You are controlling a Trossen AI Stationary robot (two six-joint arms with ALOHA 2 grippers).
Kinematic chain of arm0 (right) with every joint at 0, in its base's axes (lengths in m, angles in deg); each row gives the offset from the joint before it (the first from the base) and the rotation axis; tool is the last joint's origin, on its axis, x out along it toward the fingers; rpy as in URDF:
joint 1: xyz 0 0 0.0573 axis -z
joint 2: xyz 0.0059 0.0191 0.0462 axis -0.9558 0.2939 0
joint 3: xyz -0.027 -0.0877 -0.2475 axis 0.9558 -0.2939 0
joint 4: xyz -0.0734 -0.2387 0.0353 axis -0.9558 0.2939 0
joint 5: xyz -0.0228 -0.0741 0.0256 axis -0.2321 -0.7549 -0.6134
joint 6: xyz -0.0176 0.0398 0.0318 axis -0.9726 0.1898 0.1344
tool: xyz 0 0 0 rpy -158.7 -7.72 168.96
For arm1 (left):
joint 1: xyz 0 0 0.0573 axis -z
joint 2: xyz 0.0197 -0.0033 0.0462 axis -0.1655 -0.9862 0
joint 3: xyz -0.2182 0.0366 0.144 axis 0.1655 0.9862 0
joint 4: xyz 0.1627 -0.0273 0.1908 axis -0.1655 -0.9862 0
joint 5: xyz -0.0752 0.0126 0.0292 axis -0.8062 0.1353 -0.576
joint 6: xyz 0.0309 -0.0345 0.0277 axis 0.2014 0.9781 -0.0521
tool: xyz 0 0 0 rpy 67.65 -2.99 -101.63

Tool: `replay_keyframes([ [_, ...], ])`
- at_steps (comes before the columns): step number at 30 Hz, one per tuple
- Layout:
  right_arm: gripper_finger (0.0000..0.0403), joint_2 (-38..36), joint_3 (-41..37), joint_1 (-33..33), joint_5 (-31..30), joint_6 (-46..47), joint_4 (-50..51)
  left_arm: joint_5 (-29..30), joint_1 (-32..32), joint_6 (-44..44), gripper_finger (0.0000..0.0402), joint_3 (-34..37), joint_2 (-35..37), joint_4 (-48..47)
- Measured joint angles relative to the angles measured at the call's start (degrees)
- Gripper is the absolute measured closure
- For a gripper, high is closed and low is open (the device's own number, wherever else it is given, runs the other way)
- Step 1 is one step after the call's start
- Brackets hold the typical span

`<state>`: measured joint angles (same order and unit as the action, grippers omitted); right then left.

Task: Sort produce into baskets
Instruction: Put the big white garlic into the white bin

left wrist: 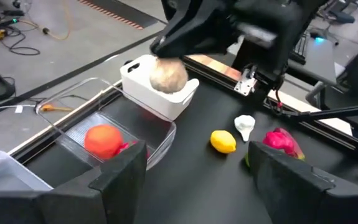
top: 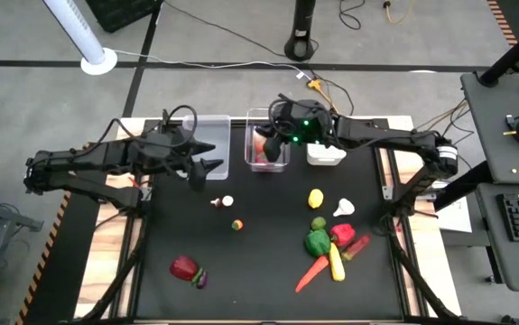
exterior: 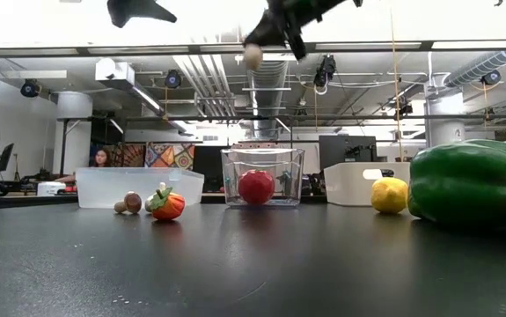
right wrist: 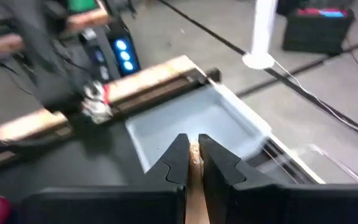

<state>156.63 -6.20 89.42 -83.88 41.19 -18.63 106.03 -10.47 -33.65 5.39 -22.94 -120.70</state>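
Beige mushroom (left wrist: 168,77), pinched in the right end effector (left wrist: 175,59), hangs over the far middle basket (top: 268,152) (left end effector (top: 207,169), spread, empty, waits beside).

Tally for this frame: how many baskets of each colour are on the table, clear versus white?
Clear baskets: 2 (left clear basket, middle clear basket)
White baskets: 1 (white basket)
Total: 3
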Motion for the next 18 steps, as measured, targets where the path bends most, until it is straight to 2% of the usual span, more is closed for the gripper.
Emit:
replay_keyframes([
  [6,0.0385,-4.5,-10.7,4.9,-4.0,1.3,-1.4,0.8,0.0,0.8,0.0141,0.0,0.2,-0.6],
  [12,0.0385,-13.7,-26.4,9.3,-10.9,3.7,-12.4,0.8,0.0,0.7,0.0141,0.0,0.2,-0.6],
  [15,0.0385,-17.6,-33.8,12.0,-16.9,9.3,-14.6,0.8,0.0,0.7,0.0141,0.0,0.1,-0.6],
  [18,0.0385,-19.6,-39.7,14.3,-22.5,18.5,-14.3,0.9,0.0,0.7,0.0141,0.0,0.0,-0.6],
])
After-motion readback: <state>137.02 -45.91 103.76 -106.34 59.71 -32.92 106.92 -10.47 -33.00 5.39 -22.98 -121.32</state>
